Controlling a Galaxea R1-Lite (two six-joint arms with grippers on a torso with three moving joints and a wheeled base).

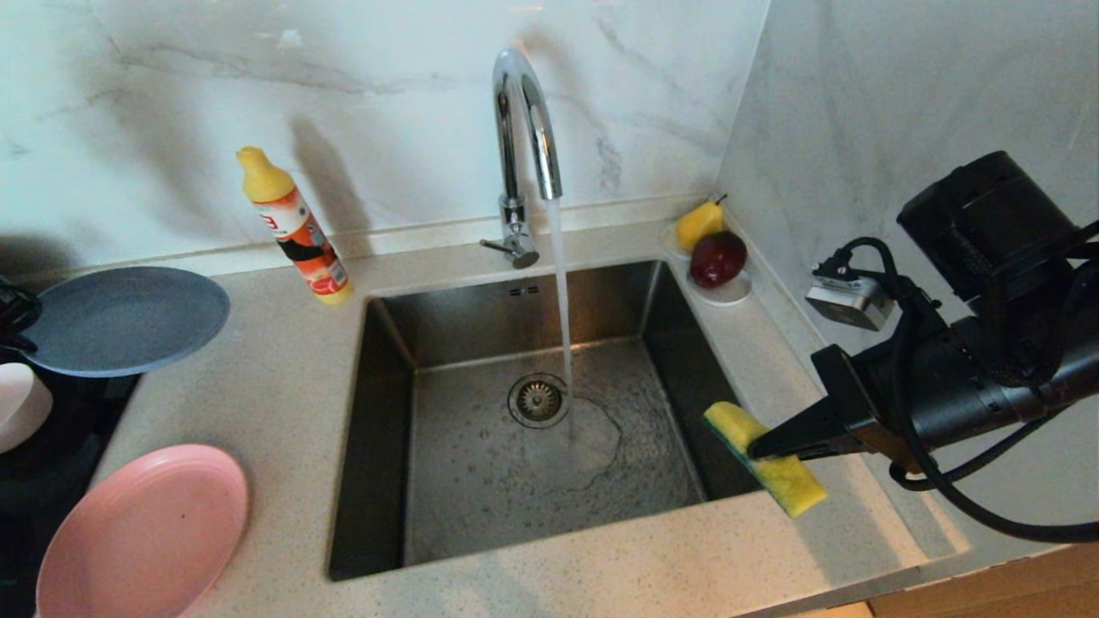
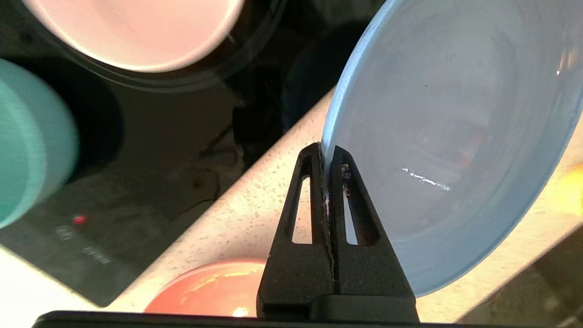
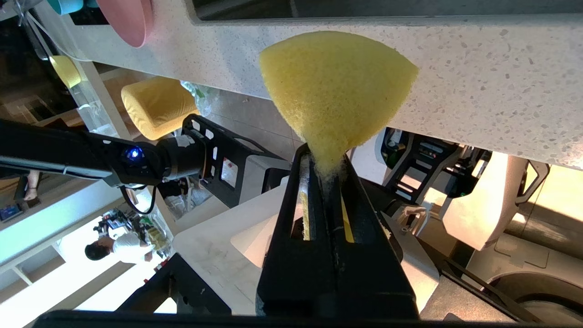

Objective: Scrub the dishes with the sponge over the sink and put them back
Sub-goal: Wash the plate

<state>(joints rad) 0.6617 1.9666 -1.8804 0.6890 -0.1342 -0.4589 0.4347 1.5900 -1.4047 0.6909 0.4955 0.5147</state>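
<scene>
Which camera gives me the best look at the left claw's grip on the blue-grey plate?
The left wrist view: the left claw is shut on the rim of the blue-grey plate. The head view shows the plate at the frame's left edge, only the claw's fingertips in sight. The right wrist view shows neither.

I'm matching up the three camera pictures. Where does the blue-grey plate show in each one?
Head view: blue-grey plate at the far left edge, beside the counter.
Left wrist view: fills the upper right, its rim pinched by the left end effector.
Right wrist view: not in it.
Shared landmark: the speckled counter.
</scene>
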